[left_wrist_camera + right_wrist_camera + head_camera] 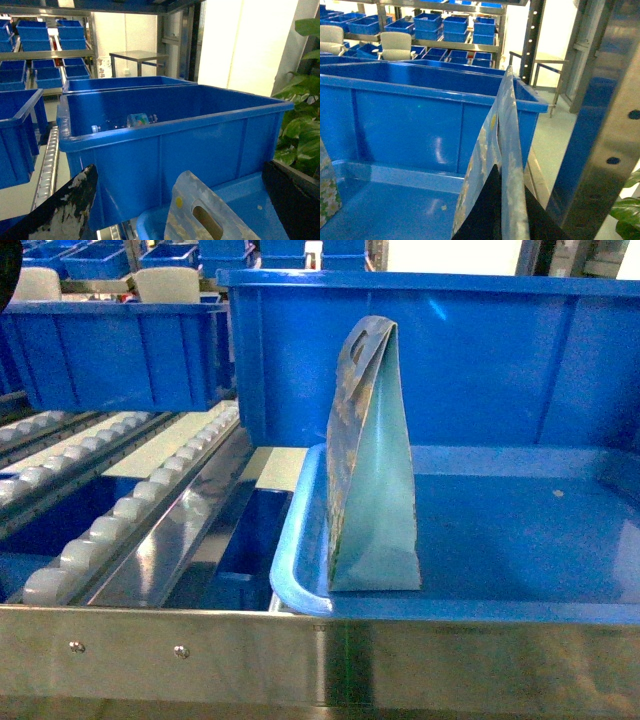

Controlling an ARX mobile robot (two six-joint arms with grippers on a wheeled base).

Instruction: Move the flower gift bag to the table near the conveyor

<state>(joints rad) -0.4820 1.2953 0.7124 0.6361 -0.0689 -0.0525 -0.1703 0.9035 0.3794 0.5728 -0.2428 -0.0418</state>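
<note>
**Bag position.** Flower gift bag (372, 480) stands upright in the front-left corner of a shallow blue tray (500, 605), plain pale-teal side toward the head cam, printed face turned left. Handle hole is at the top and the base sits flat on the tray floor. A large blue bin (480, 350) is directly behind the tray, and a steel front rail (320, 660) runs below it.

**Conveyor.** Conveyor (120, 510) lies left of the tray: white roller tracks in steel rails, sloping toward the cam. A 2nd blue bin (110, 355) sits at the far end of the rollers. Bag is not on the rollers.

**Left gripper** (180, 170). My fingers (65, 212) are spread wide, 1 at each lower corner of the wrist view. The bag top w/ handle hole shows between them, low in frame. No contact seen. Background has a small metal table (137, 55) and a plant (302, 120).

**Right gripper** (512, 195). The wrist view has the edge-on bag at its center, flower print on its left face. Dark finger parts (485, 210) show on either side of the lower edge. Can't tell if they pinch the paper or only flank it. Another flower-printed surface (327, 185) sits at the left frame edge, ID unclear.
</note>
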